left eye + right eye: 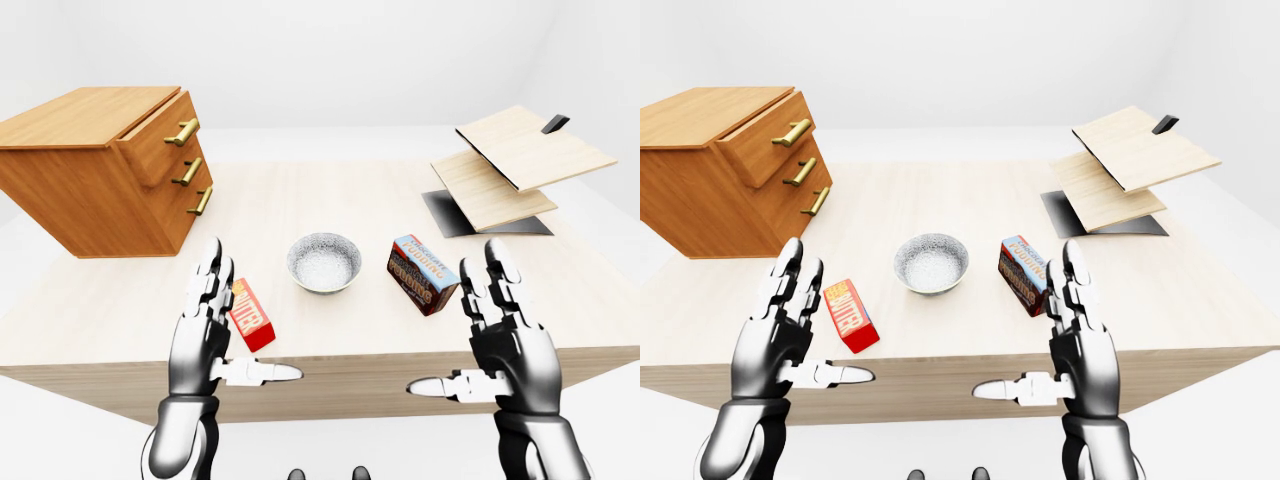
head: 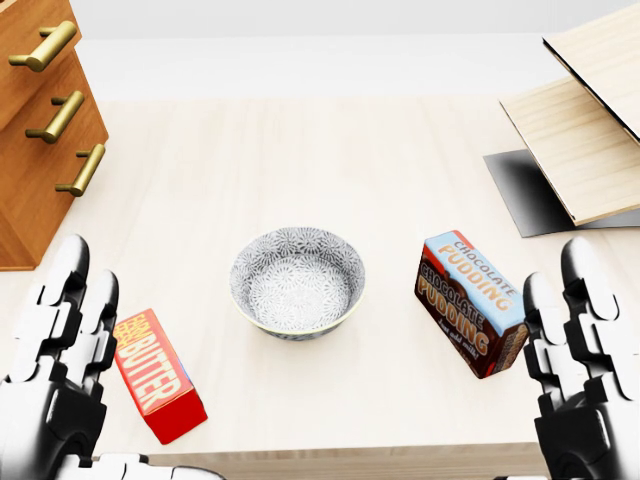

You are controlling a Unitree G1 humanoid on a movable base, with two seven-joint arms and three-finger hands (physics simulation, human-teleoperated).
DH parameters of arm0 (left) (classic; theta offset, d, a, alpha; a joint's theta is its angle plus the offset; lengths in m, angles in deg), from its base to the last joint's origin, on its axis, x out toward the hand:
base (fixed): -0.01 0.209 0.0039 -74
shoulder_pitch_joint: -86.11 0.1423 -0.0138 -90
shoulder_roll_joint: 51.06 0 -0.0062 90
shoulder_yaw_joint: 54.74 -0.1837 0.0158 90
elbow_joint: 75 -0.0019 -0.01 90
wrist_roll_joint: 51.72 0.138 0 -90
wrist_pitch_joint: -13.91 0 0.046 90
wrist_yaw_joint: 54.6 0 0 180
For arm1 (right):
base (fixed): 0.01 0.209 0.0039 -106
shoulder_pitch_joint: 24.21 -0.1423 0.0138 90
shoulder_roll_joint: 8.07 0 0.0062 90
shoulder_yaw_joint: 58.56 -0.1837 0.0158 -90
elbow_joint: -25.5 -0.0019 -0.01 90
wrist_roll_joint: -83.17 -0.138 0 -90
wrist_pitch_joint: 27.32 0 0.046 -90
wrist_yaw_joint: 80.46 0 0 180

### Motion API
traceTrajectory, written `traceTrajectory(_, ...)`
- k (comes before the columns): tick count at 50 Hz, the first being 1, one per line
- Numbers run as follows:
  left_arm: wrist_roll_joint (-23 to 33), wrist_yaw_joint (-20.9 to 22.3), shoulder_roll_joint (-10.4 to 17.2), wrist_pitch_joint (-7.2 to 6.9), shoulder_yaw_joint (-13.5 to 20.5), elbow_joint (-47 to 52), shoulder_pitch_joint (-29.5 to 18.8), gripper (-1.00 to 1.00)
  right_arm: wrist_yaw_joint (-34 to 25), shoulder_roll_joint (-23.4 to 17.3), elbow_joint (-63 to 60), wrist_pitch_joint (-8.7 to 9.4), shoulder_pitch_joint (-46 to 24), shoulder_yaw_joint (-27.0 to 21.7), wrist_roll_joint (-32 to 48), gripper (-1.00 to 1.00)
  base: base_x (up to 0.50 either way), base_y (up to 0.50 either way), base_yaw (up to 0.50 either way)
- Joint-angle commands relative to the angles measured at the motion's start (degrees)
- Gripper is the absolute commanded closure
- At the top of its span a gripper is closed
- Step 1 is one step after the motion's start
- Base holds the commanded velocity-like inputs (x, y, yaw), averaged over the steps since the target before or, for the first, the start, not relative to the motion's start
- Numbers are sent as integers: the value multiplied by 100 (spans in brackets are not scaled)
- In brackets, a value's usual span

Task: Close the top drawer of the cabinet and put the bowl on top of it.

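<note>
A wooden cabinet (image 1: pixel 85 175) with three brass-handled drawers stands at the table's upper left; its top drawer (image 1: pixel 160 135) sticks out a little. A patterned grey-white bowl (image 2: pixel 297 282) sits upright in the middle of the table. My left hand (image 1: pixel 215 330) hovers open at the near table edge, left of the bowl and next to a red butter box (image 2: pixel 157 374). My right hand (image 1: pixel 490 335) hovers open at the near edge, right of the bowl, beside a chocolate pudding box (image 2: pixel 470 300). Neither hand holds anything.
Tilted light wooden boards (image 1: pixel 515 165) stand on a dark mat (image 1: pixel 450 215) at the table's upper right. The light wooden table (image 1: pixel 330 190) ends just under my hands. White floor and walls surround it.
</note>
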Motion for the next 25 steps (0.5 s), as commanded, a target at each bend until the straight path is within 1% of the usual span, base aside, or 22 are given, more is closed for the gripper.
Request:
traceTrajectory(1,13,-6,4,0,-11,-27,-6,-100,-56,15,-53,-12,39,-11,-51,-100,0,0,0)
traceTrajectory(4,22,-10,5,0,-14,-19,1,-100,-64,14,-69,-6,48,-25,-75,-100,0,0,0)
traceTrajectory(9,54,-21,10,0,-81,4,59,-100,-115,24,-98,-52,98,-27,-114,-100,0,0,0)
traceTrajectory(12,47,-29,17,0,-72,3,53,-100,-134,27,-99,-78,116,-26,-122,-100,17,0,0)
traceTrajectory(25,30,-33,23,0,-86,38,88,-100,-183,35,-123,-67,116,-68,-186,-100,20,0,0)
